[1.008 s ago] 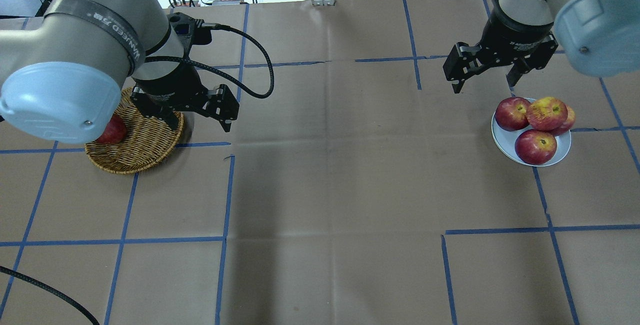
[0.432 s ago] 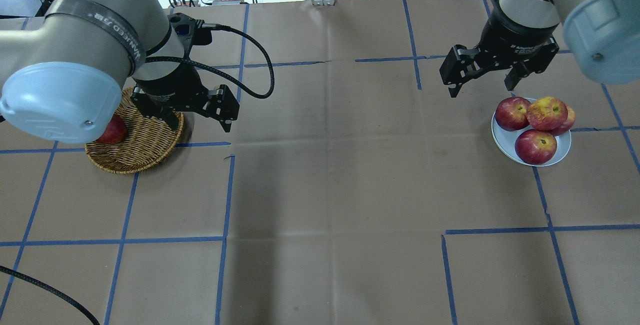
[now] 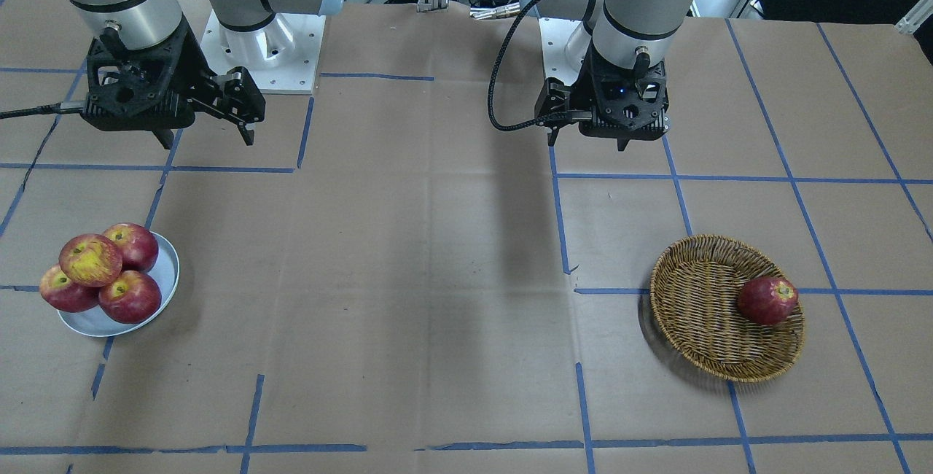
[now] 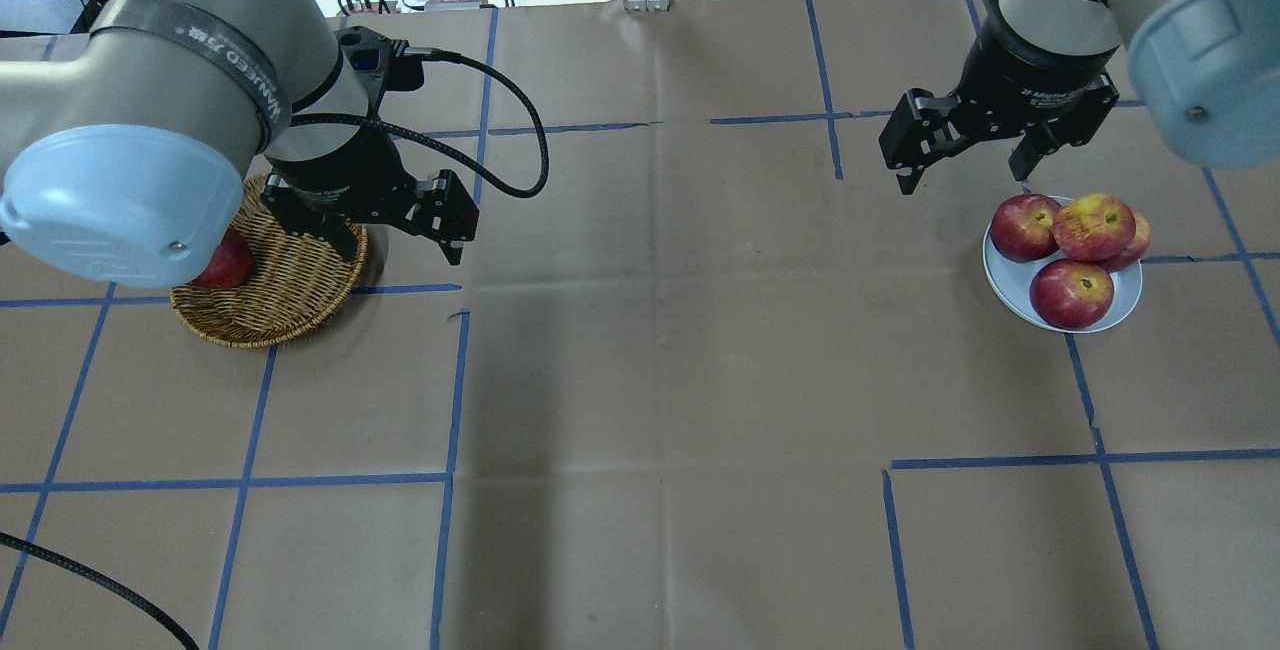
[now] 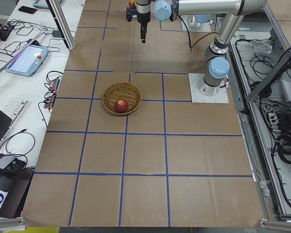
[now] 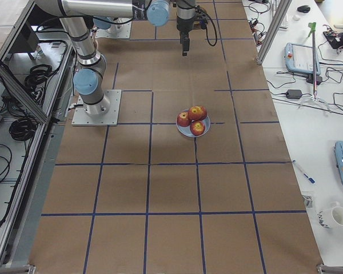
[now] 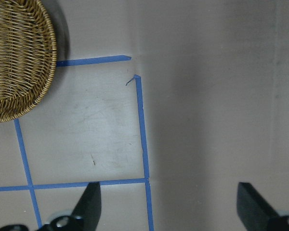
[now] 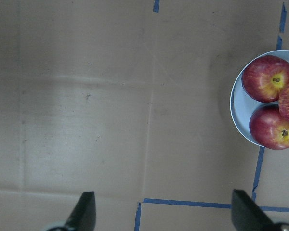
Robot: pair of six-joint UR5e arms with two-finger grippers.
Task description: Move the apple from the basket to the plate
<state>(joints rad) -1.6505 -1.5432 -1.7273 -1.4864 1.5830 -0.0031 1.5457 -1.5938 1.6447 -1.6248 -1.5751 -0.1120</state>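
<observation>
exterior front-facing: the streaked apple (image 3: pixel 90 259) is sitting atop three darker apples (image 3: pixel 130 296) crowding the plate (image 3: pixel 91 326), apparently delivered; one dark apple (image 3: pixel 767 300) is lying in the basket (image 3: pixel 700 248). overhead exterior: the left gripper (image 4: pixel 400 250) is hanging raised beside the basket, the right gripper (image 4: pixel 962 178) near the plate. wrist views: both are gaping wide, holding nothing.

Robotics lab, taped-grid table (image 4: pixel 640 380), cable-strewn bench (image 5: pixel 19 85), keyboard (image 5: pixel 14 109), teach pendant (image 6: pixel 300 57)
</observation>
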